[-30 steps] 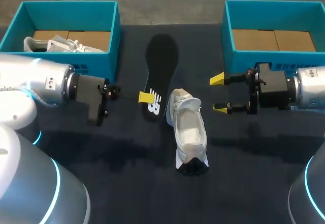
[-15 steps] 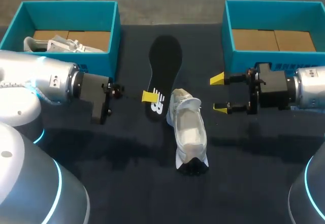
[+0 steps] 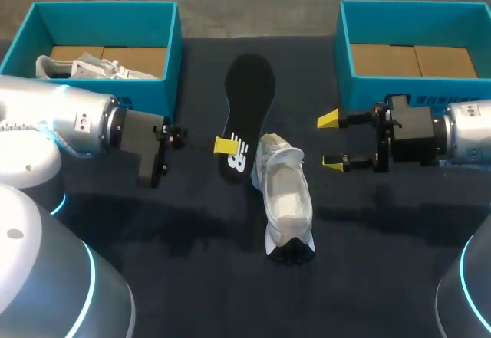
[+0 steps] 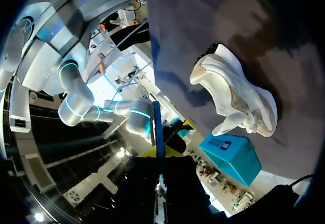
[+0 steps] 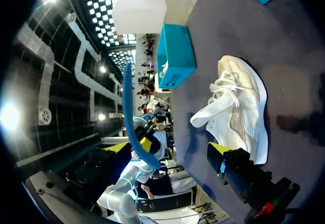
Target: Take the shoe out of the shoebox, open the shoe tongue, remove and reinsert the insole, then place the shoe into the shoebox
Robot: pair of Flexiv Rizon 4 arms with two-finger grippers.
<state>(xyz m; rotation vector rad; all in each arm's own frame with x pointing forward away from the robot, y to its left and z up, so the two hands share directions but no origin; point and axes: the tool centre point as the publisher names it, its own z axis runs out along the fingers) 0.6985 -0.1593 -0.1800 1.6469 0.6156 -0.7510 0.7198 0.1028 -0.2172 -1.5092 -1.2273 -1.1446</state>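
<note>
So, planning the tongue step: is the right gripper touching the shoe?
Apart. Head view shows bare table between the right gripper and the shoe.

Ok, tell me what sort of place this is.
Probably a robot test bench for shoe handling: two arms at a dark table, with a white shoe, a black insole and two teal shoeboxes.

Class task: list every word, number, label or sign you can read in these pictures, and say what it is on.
Nothing reads clearly.
On the insole, at its heel: a white printed mark, not legible as words.
On the right shoebox, front wall: small print, too small to read.
</note>
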